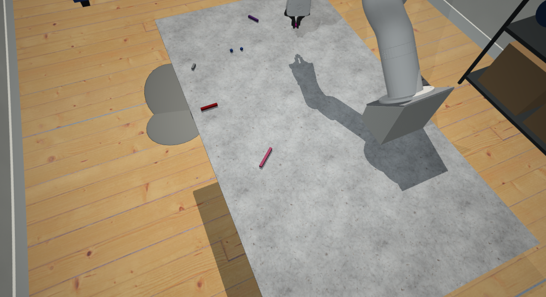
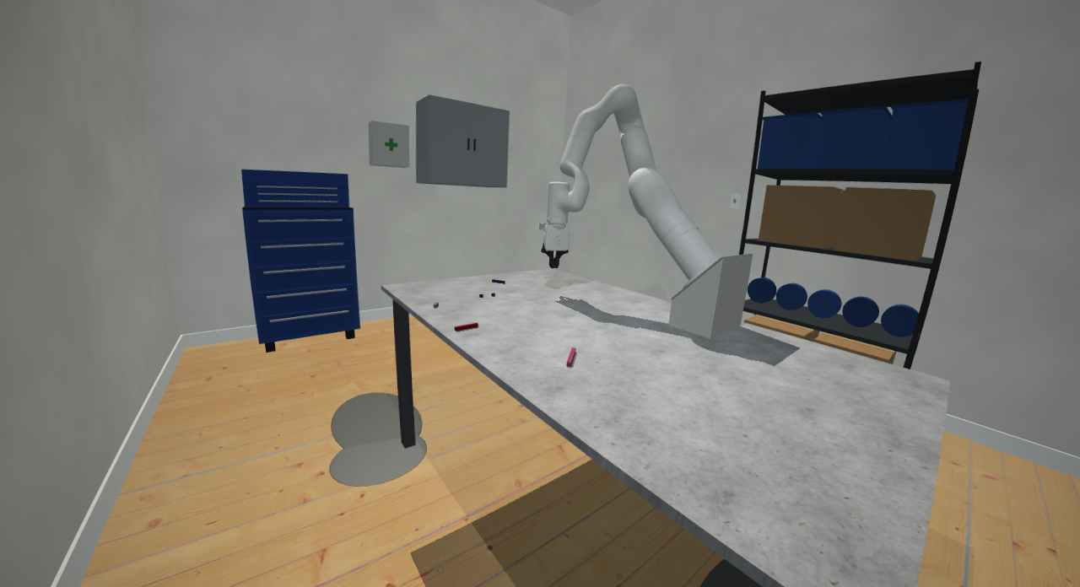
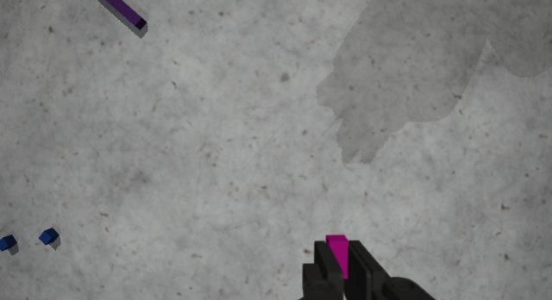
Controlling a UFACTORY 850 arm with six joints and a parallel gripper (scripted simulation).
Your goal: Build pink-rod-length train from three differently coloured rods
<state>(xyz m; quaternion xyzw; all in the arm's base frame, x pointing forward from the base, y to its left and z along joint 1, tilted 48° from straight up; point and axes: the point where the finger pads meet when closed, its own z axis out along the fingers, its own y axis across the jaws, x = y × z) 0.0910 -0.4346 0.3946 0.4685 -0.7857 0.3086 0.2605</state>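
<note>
Magenta rod [image 1: 295, 24] [image 2: 554, 266] [image 3: 340, 255], pinched by the claw [image 1: 295, 26] [image 2: 554, 265] [image 3: 335, 266], points lengthwise between the fingers (its top end showing).
</note>
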